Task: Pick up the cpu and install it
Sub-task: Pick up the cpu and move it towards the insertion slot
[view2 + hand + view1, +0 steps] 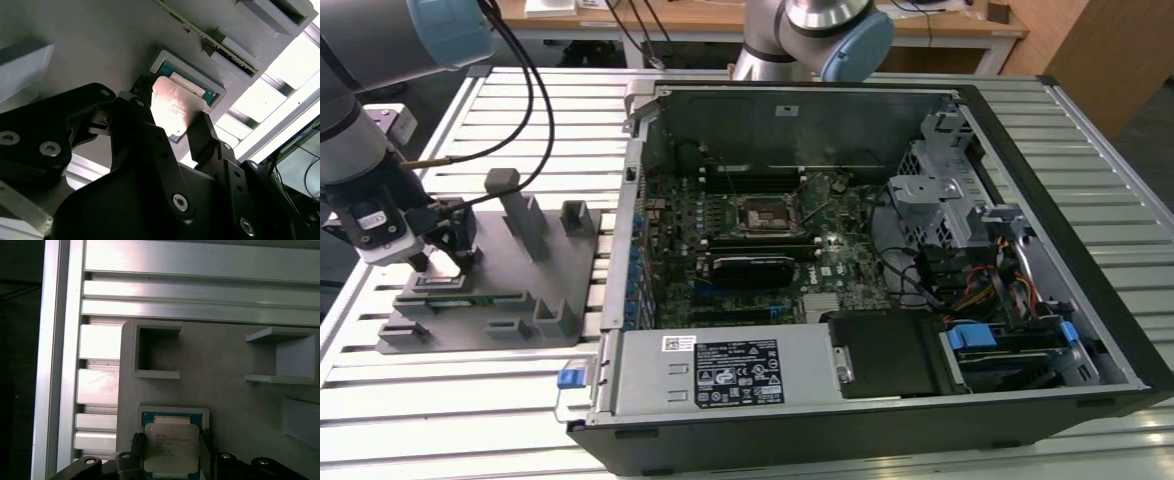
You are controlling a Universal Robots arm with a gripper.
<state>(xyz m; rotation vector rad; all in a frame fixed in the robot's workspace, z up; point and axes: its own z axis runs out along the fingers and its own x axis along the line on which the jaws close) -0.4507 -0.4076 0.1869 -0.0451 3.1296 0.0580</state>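
Note:
The cpu [170, 447] [172, 107] is a small flat square chip with a pale metal top. It sits between my two dark fingers in both wrist views, in the square pocket [172, 416] of the grey plastic fixture [520, 290]. My gripper [438, 262] [171, 450] [167, 127] is part open around the cpu, with a finger beside each of two opposite edges. In the exterior view it lies at the fixture's end toward that view's left. The motherboard socket [765, 213] lies in the open computer case [881, 250], well off toward the exterior view's right.
Upright grey posts [520, 215] rise from the fixture close beside my gripper. A black heatsink block [754, 268] lies below the socket. The case walls, the drive cage [947, 190] and cables [921, 280] crowd the board. The slatted metal table [454, 400] runs under everything.

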